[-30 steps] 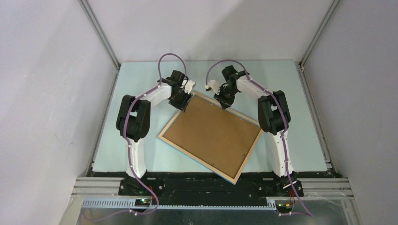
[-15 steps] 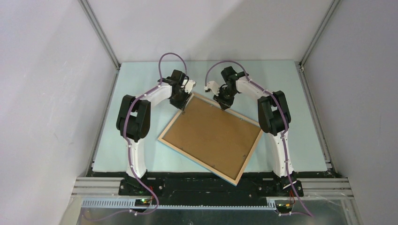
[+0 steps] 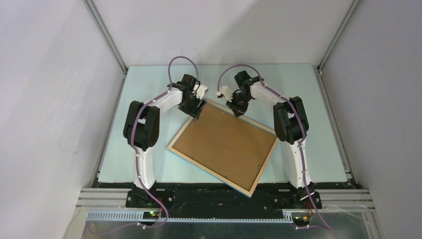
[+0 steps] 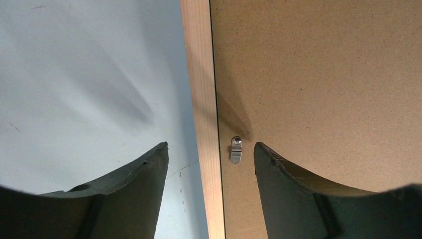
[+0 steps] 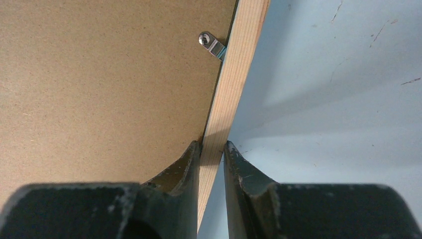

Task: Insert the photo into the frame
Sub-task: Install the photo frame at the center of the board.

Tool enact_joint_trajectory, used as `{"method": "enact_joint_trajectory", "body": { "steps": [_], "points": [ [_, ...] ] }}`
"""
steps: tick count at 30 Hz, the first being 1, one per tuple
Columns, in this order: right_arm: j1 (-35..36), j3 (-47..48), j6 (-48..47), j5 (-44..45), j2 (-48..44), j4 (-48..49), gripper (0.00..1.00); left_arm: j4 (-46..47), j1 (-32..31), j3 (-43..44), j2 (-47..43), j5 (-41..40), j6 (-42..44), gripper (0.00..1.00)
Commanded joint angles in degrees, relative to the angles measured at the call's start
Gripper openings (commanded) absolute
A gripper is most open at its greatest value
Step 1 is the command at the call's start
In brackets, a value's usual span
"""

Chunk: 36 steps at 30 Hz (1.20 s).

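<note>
Frame (image 4: 201, 99) lies flat on table (image 3: 149, 84), bare wood side up, blue face down. Brown board (image 3: 224, 144) fills its back. Photo not in view; can't tell if it's under the board.

Right claw (image 5: 212, 143) is pinched tight on the wood rail of the far-right long side, one finger on the board side, one on the outer side. Likely pinning the frame so it won't slide.

Left claw (image 4: 210, 145) is spread wide and holds nothing. It straddles the far-left short rail, with metal clip (image 4: 236, 149) between its fingers. Probably lined up to work that clip.

The frame sits turned on the table. Its long axis runs diagonally from far-left to near-right. Far corner points between the two claws; near corner reaches the table's near edge.
</note>
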Motion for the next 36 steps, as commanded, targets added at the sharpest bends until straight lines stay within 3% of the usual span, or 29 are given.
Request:
{"method": "enact_joint_trajectory", "body": {
  "steps": [1, 16, 22, 27, 36],
  "points": [
    [1.2, -2.1, -0.2, -0.7, -0.8, -3.5, 0.00, -0.3, -0.4, 0.3, -1.8, -0.5, 0.1, 0.67],
    [1.2, -2.8, 0.0, -0.4, -0.6, -3.2, 0.00, -0.2, -0.6, -0.2, 0.2, -2.4, -0.2, 0.60],
    [1.2, -2.8, 0.1, -0.2, -0.7, -3.2, 0.00, -0.2, -1.1, -0.6, 0.1, -2.6, -0.3, 0.60],
    [1.2, -2.9, 0.2, -0.1, -0.7, -3.2, 0.00, -0.2, -1.5, -1.4, -0.3, -2.7, -0.6, 0.68],
    [1.2, -3.7, 0.4, 0.1, -1.2, -2.9, 0.00, -0.1, -1.8, -2.1, -0.4, -5.1, -1.3, 0.63]
  ]
}}
